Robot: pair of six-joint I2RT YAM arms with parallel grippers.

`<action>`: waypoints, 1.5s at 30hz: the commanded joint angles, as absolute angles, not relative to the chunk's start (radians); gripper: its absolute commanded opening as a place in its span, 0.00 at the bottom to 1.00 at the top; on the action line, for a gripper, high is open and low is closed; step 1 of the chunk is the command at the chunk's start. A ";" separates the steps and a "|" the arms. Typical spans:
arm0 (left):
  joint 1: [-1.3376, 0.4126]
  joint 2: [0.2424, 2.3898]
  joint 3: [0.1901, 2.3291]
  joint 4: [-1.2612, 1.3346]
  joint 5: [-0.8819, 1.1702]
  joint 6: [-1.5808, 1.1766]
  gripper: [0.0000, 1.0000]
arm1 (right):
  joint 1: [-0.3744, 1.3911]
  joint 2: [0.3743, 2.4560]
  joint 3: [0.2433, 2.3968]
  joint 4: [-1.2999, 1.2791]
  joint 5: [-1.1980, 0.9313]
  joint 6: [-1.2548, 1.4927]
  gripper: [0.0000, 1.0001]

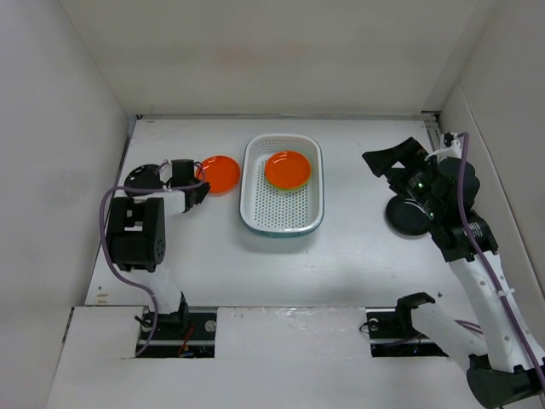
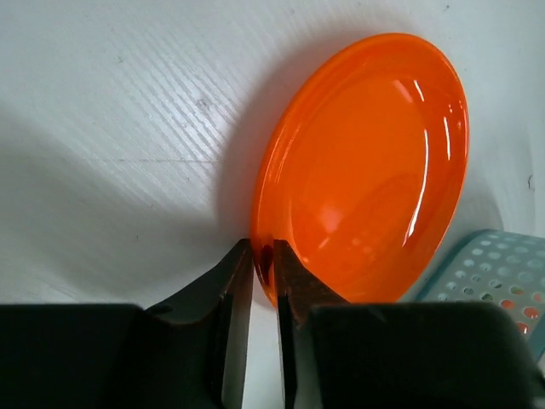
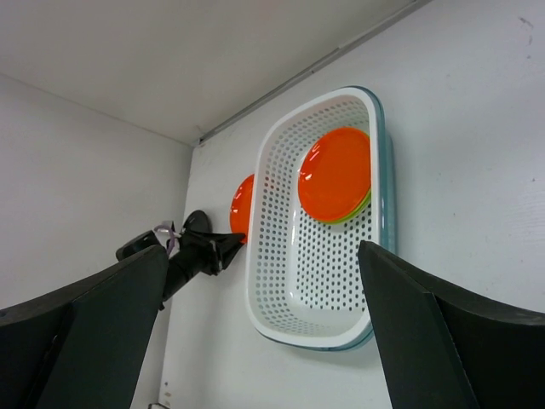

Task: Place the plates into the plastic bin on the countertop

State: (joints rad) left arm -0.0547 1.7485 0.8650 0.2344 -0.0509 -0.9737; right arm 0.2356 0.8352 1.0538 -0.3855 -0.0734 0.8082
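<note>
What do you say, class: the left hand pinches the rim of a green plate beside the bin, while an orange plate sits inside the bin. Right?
One error: the pinched plate in the left hand is orange, not green; the left wrist view shows it. It is beside the plastic bin, with another orange plate inside.

Top external: high over the near edge, looking down on the whole countertop (image 1: 358,256).
Left wrist: very near, facing the orange plate (image 2: 366,170).
Right wrist: farther off, looking obliquely across the plastic bin (image 3: 317,335).
Shared: orange plate and plastic bin, in all three.
</note>
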 commanded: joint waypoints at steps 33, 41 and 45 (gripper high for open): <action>-0.420 1.615 1.241 0.055 0.071 -0.811 0.00 | 0.126 0.845 1.043 -0.419 0.054 0.773 1.00; -0.420 1.787 1.301 0.084 0.086 -0.821 0.00 | 0.072 0.811 0.991 -0.400 0.002 0.773 1.00; -0.420 1.839 1.362 0.048 0.097 -0.810 0.00 | 0.072 0.778 0.982 -0.413 0.026 0.773 1.00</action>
State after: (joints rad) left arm -0.4206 1.8511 1.2778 0.0212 0.0834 -0.8242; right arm 0.0776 0.8150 0.9833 -0.4206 0.0193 0.7818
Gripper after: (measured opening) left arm 0.032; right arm 0.994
